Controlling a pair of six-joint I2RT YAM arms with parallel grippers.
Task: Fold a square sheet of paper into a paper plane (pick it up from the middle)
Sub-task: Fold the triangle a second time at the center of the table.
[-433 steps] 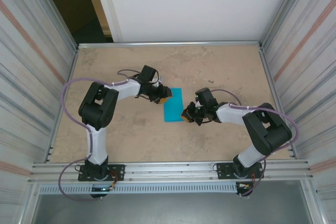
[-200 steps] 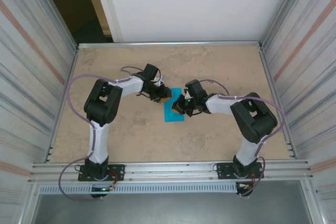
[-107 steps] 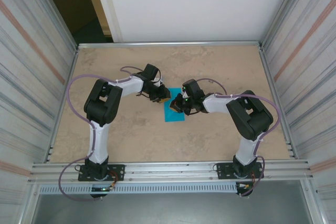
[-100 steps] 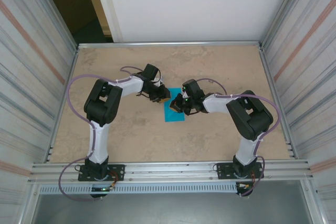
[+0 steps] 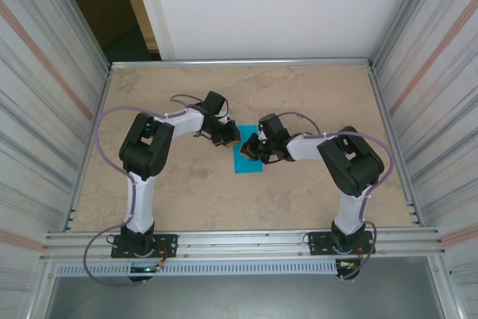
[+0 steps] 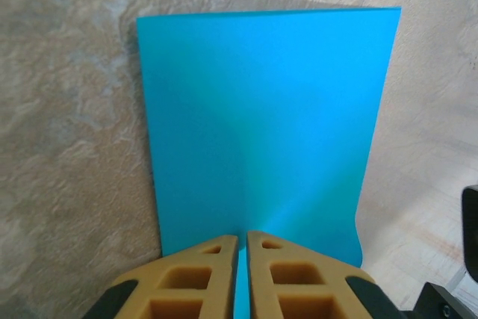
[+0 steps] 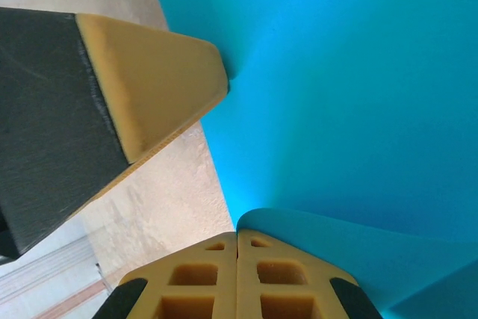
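Right arm has swung in from the sheet's right edge 2.2 s ago and now sits over its far half; left arm has barely shifted, and less blue is showing in the top view than before

Right gripper (image 5: 252, 147) is fully closed. In its wrist view (image 7: 237, 233) a curled flap of the square sheet of paper (image 7: 358, 95) comes straight out from the fingertips, so I judge it is pinching an edge and lifting it. 1 of the left gripper's fingers (image 7: 160, 87) shows just ahead and to the left of it, tip touching the sheet

Left gripper (image 5: 230, 137) has its jaws almost together on the near edge of the sheet (image 6: 261, 110), with a thin blue sliver between the pads (image 6: 243, 238). A soft ridge runs forward from the tips, which reads as a pinch on the paper, not a hover

Sheet (image 5: 248, 162) lies on the table (image 5: 187, 192) between the 2 grippers, touching both. Most of it stretches flat ahead of the left fingertips, and the right-hand part is raised

Progress, as a judgement: early
- Done: sheet reached, both grippers on it, shape looks like a tall rectangle so 1 half fold or centre crease may be in, though I cannot tell for sure
- Not done: no diagonal nose folds, no sharp point, no wings, nothing like the paper plane yet
- Step in hand looks like working an edge over while the other side is held
- Risk: thin paper, 2 pinches close together, could tear or skew the crease
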